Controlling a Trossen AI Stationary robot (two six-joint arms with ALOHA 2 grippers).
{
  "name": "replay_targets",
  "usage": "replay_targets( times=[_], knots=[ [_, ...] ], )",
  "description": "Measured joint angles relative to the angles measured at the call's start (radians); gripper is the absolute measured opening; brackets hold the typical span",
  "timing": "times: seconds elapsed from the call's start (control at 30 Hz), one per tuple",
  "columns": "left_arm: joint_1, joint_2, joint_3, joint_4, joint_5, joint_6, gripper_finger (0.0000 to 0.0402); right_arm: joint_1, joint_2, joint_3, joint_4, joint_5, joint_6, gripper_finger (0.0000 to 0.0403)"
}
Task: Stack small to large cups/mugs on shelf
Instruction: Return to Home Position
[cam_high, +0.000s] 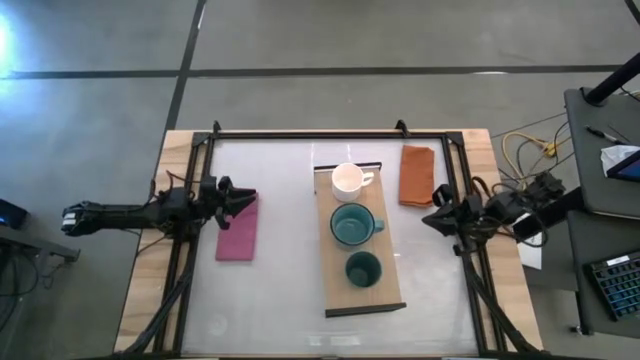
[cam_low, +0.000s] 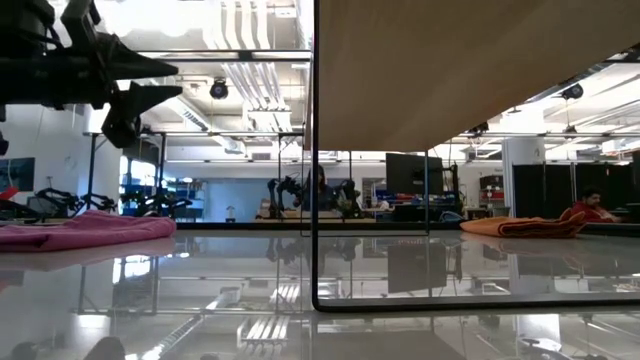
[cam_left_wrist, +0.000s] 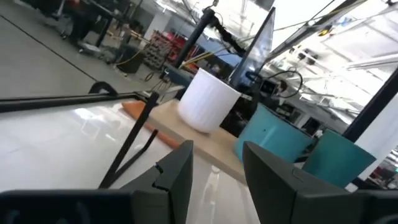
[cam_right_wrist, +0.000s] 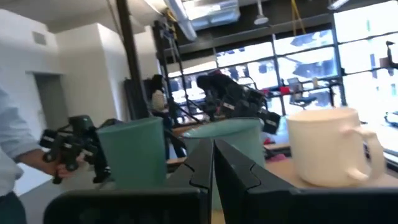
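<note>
I see my left pincer (cam_high: 247, 196) held level above the magenta cloth (cam_high: 237, 235), fingers parted, empty; right pincer (cam_high: 428, 218) level beside the shelf (cam_high: 372, 298), fingers closed, empty

Low view: shelf (cam_low: 470, 70) top cut by edge; right wrist view: teal mug (cam_right_wrist: 249, 134) partly behind right tool (cam_right_wrist: 213, 152)

Overhead looks straight down, low looks level across, both wrist cameras closely share the shelf (cam_high: 385, 296).
</note>
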Motion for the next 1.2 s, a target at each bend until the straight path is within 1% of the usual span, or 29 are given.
replay_targets(
  times=[0.17,0.27,0.37,0.43,0.6,0.67,0.8,0.87,1.2],
  knots=[
    [0.001,-0.013,0.000,-0.012,-0.005,-0.002,0.0125,-0.060,0.000,-0.042,0.046,-0.006,0.018,0.0009],
    [0.001,-0.011,0.000,-0.012,-0.049,-0.001,0.0125,-0.096,0.000,-0.070,0.070,-0.007,0.029,0.0009],
    [0.002,-0.011,0.000,-0.009,-0.109,0.001,0.0125,-0.129,0.000,-0.070,0.065,-0.039,0.035,0.0009],
    [0.002,-0.008,-0.001,-0.010,-0.130,0.001,0.0125,-0.147,0.000,-0.070,0.063,-0.069,0.027,0.0009],
    [0.002,-0.002,-0.001,-0.009,-0.134,0.001,0.0125,-0.190,0.001,-0.070,0.007,-0.067,0.047,0.0009],
    [0.001,-0.002,-0.001,-0.007,-0.134,0.001,0.0125,-0.201,0.000,-0.069,-0.010,-0.036,0.052,0.0009],
    [0.002,-0.004,-0.002,-0.006,-0.134,0.002,0.0125,-0.208,0.003,-0.069,-0.066,0.100,0.020,0.0009],
    [0.002,-0.002,-0.002,-0.007,-0.134,0.002,0.0125,-0.208,0.009,-0.069,-0.083,0.131,0.014,0.0009],
    [0.001,-0.002,-0.002,-0.009,-0.134,0.002,0.0125,-0.207,0.010,-0.069,-0.089,0.132,0.097,0.0009]
  ],
)
